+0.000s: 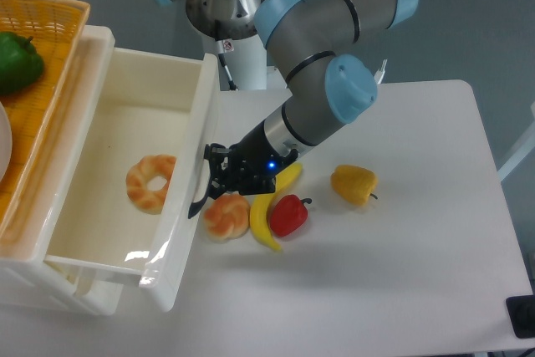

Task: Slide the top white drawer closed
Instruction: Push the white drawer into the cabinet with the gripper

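we see the top white drawer (125, 232) pulled well out over the table (418, 248), with a bread ring (150, 182) lying inside it. our end effector (211, 180) sits right at the drawer's front by the black handle (201, 198), but we cannot tell whether its fingers, ordered nearly shut, grip anything. just beside it lie a banana (269, 215), a red pepper (289, 214) and a yellow pepper (354, 184).

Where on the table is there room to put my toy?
The white table is bare right of the yellow pepper and along its near edge. It is crowded beside the open top white drawer, where the gripper, banana and red pepper sit.
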Robot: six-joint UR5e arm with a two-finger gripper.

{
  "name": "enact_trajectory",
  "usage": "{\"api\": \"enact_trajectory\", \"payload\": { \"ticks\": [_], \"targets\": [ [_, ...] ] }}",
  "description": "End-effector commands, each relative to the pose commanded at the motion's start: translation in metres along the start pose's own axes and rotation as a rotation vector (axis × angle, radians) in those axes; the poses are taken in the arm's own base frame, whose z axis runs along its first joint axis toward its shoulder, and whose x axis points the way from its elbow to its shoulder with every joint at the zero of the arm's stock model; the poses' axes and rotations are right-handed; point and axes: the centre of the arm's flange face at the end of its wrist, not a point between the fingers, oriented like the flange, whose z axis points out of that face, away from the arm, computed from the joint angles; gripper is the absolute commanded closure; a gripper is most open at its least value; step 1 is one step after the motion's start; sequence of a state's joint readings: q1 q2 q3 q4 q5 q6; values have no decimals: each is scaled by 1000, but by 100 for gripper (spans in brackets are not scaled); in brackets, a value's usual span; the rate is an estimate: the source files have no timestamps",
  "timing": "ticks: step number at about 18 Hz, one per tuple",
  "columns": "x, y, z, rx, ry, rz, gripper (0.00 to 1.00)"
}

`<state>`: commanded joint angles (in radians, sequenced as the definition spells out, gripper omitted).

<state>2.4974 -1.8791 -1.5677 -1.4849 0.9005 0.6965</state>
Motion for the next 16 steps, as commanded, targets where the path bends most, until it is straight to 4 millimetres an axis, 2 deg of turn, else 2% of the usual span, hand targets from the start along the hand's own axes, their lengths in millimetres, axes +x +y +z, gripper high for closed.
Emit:
{"api": "enact_trajectory", "payload": {
  "ticks": [6, 16],
  "targets": [
    [18, -3, 8, -8, 7, 3, 96],
    [47, -9, 35, -50, 15, 1, 95]
  ]
}}
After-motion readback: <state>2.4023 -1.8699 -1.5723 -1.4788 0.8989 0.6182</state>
